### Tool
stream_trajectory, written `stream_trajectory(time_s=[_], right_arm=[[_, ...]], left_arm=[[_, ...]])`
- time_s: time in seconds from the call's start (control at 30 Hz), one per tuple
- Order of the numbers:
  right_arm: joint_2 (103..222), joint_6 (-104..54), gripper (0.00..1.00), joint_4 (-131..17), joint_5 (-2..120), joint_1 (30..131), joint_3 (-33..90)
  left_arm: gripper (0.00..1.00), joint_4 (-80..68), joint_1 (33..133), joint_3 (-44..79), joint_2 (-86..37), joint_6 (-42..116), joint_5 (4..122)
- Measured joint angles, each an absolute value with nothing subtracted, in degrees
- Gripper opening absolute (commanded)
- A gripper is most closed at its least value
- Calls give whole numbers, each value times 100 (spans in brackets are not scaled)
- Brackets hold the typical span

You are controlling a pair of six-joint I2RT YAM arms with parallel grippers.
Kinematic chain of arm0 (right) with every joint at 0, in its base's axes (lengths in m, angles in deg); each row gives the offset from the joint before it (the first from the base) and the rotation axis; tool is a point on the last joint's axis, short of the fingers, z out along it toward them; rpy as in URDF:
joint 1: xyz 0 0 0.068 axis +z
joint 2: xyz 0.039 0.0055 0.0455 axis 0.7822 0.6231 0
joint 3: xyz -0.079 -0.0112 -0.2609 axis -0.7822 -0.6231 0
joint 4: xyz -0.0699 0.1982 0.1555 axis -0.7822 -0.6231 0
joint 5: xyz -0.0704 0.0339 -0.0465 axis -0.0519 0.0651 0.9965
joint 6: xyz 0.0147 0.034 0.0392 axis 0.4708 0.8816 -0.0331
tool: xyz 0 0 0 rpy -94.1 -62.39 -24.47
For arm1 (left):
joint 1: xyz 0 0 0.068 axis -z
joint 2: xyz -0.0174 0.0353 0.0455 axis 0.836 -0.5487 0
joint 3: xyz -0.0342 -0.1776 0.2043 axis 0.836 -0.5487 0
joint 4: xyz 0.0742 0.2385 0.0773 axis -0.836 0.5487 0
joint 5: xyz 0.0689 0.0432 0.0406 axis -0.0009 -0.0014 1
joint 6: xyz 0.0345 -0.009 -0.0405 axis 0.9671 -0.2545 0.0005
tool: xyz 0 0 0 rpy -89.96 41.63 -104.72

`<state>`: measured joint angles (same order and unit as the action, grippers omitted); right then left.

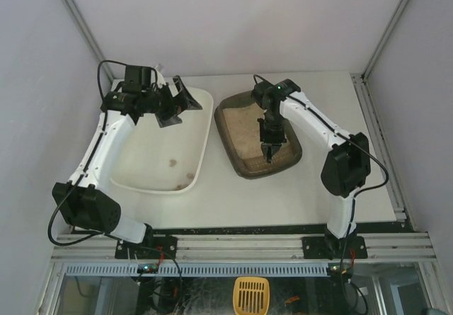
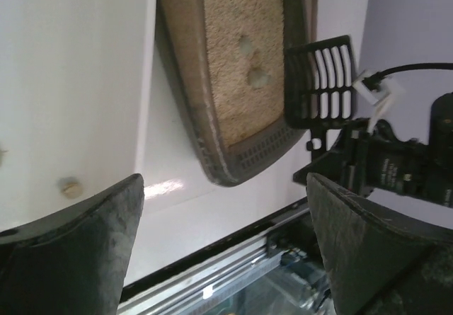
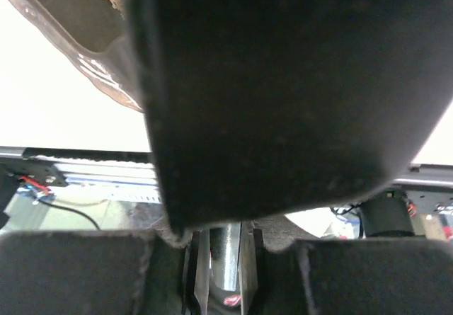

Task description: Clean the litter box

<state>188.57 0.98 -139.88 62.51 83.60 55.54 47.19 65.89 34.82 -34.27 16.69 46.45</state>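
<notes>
The litter box point(image 1: 248, 171) is a dark grey-brown tray of beige litter, right of table centre. It also shows in the left wrist view point(image 2: 212, 165), where two small dents mark the litter. My right gripper point(image 1: 270, 139) hangs over its near half, shut on a black slotted scoop point(image 1: 270, 154). That scoop point(image 2: 318, 81) rises beside the box's edge and fills most of the right wrist view point(image 3: 283, 81), above the gripper point(image 3: 226, 258). A corner of the litter box rim point(image 3: 85, 53) shows at upper left there. My left gripper point(image 1: 180, 106) point(image 2: 226, 244) is open and empty over the white tray's far end.
A larger glossy white tray point(image 1: 152, 161) point(image 2: 71, 81) lies left of the litter box, with small brown clumps point(image 1: 172, 162) point(image 2: 69, 187) in its near end. A metal rail point(image 1: 241, 245) runs along the near table edge. A yellow slotted scoop point(image 1: 250, 294) lies below it.
</notes>
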Motion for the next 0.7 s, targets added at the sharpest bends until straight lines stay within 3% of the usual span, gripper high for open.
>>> stream_trajectory(time_s=[0.3,0.7], right_arm=[[19602,443,0,-14635,5687,7663,6480],[20787,467,0,-14729,5635,7499,6773]], left_arm=[[100,4061,7089,3126,-3550,-110,5006],[100,4083,6152,2603,-2638,482,5047]])
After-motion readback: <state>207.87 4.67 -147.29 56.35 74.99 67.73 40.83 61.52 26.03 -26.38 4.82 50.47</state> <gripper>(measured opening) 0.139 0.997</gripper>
